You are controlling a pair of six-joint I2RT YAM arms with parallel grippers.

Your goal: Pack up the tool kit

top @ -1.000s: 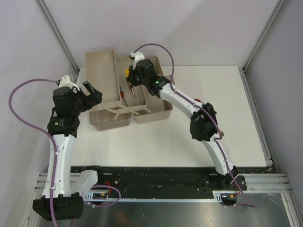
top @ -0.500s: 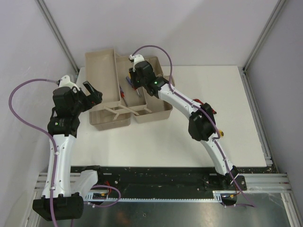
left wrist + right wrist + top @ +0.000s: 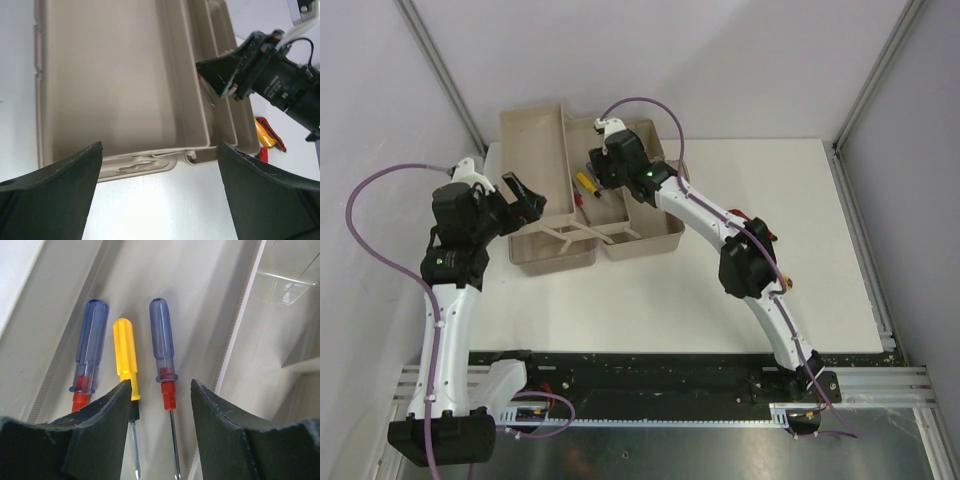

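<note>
The only writing in sight is pale print on the black housing of the right wrist, seen from the left wrist camera and too blurred to read; the tools carry no mark that can be made out. The beige toolbox (image 3: 655, 240) stands open at the far left of the white table (image 3: 800, 250), its trays swung out side by side. The right gripper (image 3: 160, 390) hangs over one tray with its jaws parted and nothing pinched between them. On the tray floor below lie three screwdrivers, parallel, handles pointing away from the wrist camera: the first blue-handled screwdriver (image 3: 90, 340), the yellow screwdriver (image 3: 125, 347) just beside it, and the second blue-handled screwdriver (image 3: 162, 337), which shows through the gap between the fingers. Both blue ones have red collars. The yellow one's shaft shows between the fingers. The left gripper (image 3: 159, 150) is spread wide and holds nothing, poised beside the toolbox's left tray. Past the box separate red and yellow tools lie on the table. A second ago the yellow screwdriver was clamped in the right gripper, held up over the box; now it lies in the tray and the jaws have come apart. The left gripper has shifted slightly to the right, as wide as before; the toolbox has not moved.
</note>
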